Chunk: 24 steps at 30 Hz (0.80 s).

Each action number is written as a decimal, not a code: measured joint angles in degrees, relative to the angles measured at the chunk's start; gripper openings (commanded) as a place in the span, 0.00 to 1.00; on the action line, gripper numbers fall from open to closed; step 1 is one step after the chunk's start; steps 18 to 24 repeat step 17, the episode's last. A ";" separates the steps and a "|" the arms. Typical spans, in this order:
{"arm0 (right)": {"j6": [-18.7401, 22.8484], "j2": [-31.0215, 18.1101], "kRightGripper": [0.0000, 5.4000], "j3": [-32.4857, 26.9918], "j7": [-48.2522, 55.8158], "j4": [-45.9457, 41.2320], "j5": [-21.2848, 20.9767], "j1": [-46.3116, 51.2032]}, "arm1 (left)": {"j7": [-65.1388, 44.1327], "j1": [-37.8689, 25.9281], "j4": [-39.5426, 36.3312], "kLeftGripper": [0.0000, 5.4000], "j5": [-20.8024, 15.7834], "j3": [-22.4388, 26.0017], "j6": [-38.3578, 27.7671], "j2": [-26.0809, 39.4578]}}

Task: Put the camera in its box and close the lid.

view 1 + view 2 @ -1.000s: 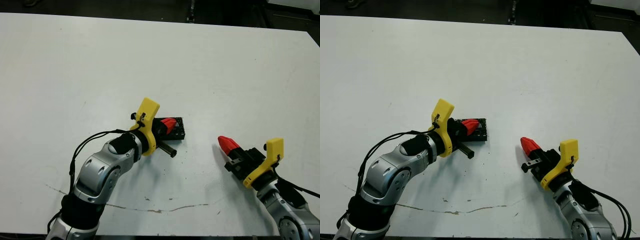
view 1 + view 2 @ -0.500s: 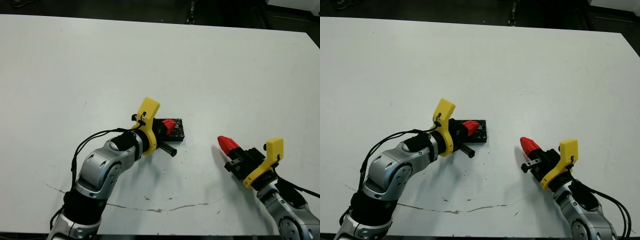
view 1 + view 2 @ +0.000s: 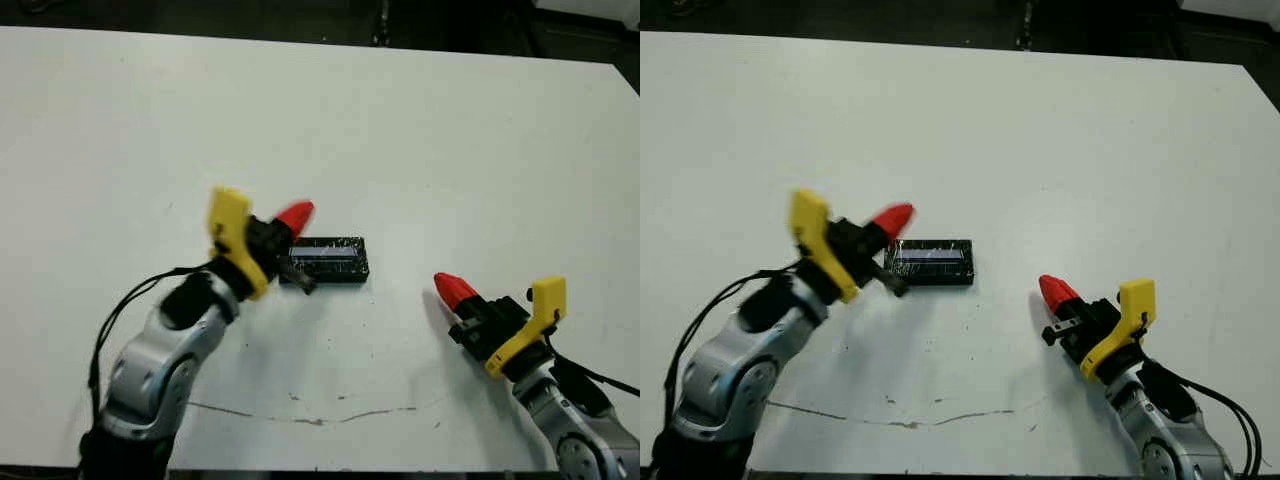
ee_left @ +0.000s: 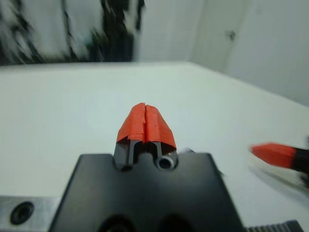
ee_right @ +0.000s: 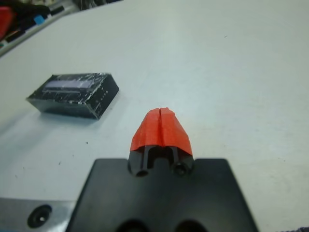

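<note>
White table (image 3: 420, 120), faint brownish scuff line along its near edge; dark floor beyond the far edge.

Box (image 3: 325, 261): sits flat near the table's middle, long side running left to right. Lid (image 3: 323, 253) is on it, seated flush, dark speckled surface with the pale stripe along its length facing up. Camera not visible anywhere in the views; with the lid on, cannot tell from these views whether it is inside.

Left gripper (image 3: 296, 214): raised off the table, just beside the box's left end and slightly beyond it, red tips pointing up and to the right. The left wrist view shows its two fingers (image 4: 146, 122) pressed together tip to tip, only a hairline seam between them, nothing held. No contact with box or lid seen. The arm shows motion blur.

Right gripper (image 3: 452, 288): well apart from the box, to its right and nearer the robot, pointing toward the box's side of the table. Right wrist view: fingers (image 5: 161, 126) closed against each other, empty; the box lies ahead of them and off to one side, untouched.
</note>
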 measured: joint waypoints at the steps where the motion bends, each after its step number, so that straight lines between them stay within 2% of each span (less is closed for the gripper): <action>1: -0.65 0.29 0.00 -0.50 0.00 0.01 0.28 -0.03 | 0.30 0.76 0.04 0.00 0.78 1.05 -2.56 0.23; 7: -5.78 3.01 0.00 -2.38 -2.75 -1.25 -0.38 -0.40 | 1.92 5.91 3.23 0.00 4.11 4.73 -15.36 0.37; 16: -9.18 6.51 0.00 -2.88 -7.00 -2.12 -1.11 -0.47 | 6.74 11.54 8.60 0.00 9.33 5.13 -26.96 -2.15; 24: -9.36 6.62 0.00 -2.88 -7.00 -2.10 -1.01 -0.47 | 6.97 11.73 9.44 0.00 9.38 4.97 -27.72 -2.45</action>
